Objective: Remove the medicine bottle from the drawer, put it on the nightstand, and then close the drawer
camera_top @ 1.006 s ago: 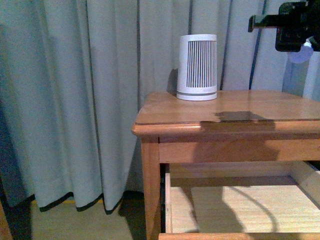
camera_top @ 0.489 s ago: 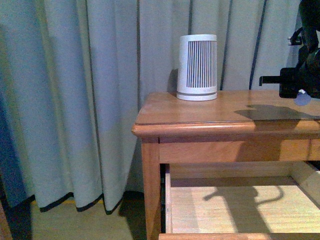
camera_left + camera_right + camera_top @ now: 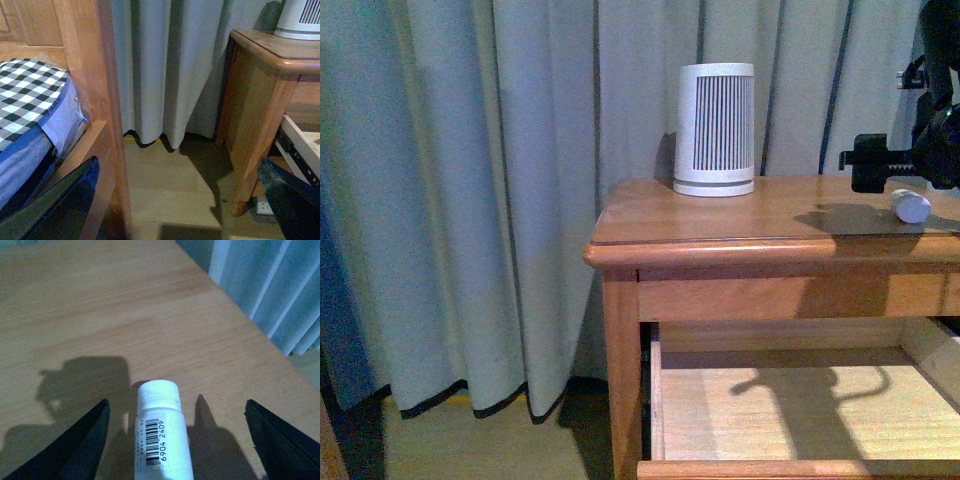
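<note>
Jaws of the right gripper (image 3: 175, 401) gape wide around the medicine bottle (image 3: 162, 440), which lies on the nightstand (image 3: 720, 215). It looks light, smooth and likely to roll; grip it mid-body.

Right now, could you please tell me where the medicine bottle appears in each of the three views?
Front view: medicine bottle on the nightstand top, near the picture's right edge.
Left wrist view: not in it.
Right wrist view: bottom centre, cap pointing away from the camera.
Shared landmark: the nightstand's wooden top, in all three views.
</note>
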